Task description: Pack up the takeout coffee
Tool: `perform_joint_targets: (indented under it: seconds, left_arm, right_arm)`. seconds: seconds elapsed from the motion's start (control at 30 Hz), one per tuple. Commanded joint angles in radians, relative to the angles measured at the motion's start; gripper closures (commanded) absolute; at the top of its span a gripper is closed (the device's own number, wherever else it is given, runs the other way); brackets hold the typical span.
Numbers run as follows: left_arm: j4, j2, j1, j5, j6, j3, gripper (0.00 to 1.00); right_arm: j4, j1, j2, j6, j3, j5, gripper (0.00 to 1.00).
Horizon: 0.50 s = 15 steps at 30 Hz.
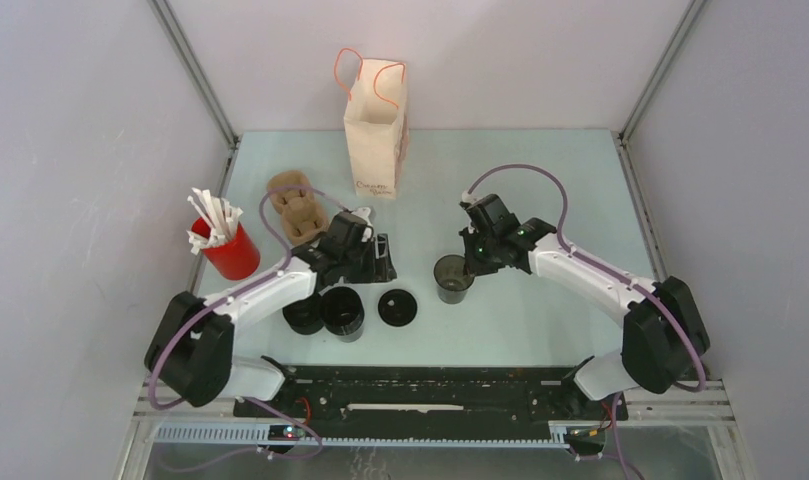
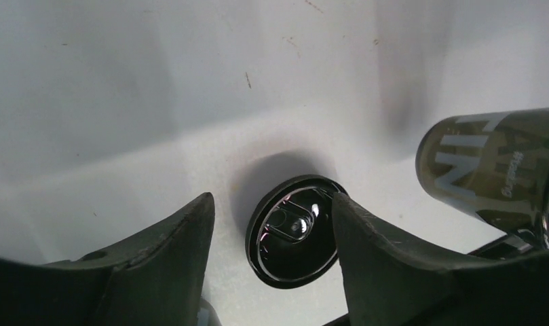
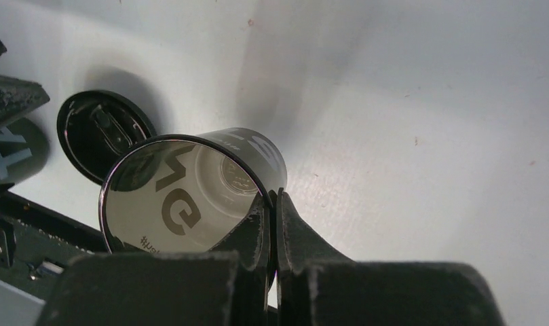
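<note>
A lidless black takeout coffee cup [image 1: 451,279] stands right of centre. My right gripper [image 1: 468,264] is shut on its rim. In the right wrist view the cup [image 3: 190,197] is open-topped, with one finger inside and one outside the wall at my gripper [image 3: 276,197]. A loose black lid [image 1: 397,307] lies flat on the table, also seen in the right wrist view [image 3: 102,136]. My left gripper [image 1: 382,262] is open just above the lid [image 2: 295,231]. In the left wrist view the left gripper [image 2: 273,204] straddles it, the right finger at its edge. Two more black cups [image 1: 342,312] stand beside the left arm.
A brown pulp cup carrier [image 1: 297,208] lies behind the left gripper. A red cup with white sticks [image 1: 230,250] stands at the left. A paper bag with orange handles [image 1: 375,130] stands at the back centre. The held cup shows at the right of the left wrist view [image 2: 492,166].
</note>
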Motion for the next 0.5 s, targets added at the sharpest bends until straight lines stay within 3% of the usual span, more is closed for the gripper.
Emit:
perform_joint_targets:
  seconds: [0.0,0.2,0.37,0.47]
  left_arm:
    - [-0.068,0.071,-0.059,-0.073,0.062,0.108,0.33]
    - [-0.174,0.18,-0.105,-0.161,0.075,0.18,0.35]
    - [-0.209,0.232,-0.125,-0.192,0.083,0.203,0.46]
    - [-0.213,0.242,-0.134,-0.19,0.084,0.21,0.48]
  right_arm:
    - [0.035,-0.024,0.008,-0.051,0.0,-0.087,0.99]
    - [0.027,-0.03,0.023,-0.061,0.0,-0.094,0.96]
    - [0.019,-0.023,0.037,-0.069,0.0,-0.067,0.87]
    - [0.024,-0.016,0.037,-0.07,-0.001,-0.067,0.83]
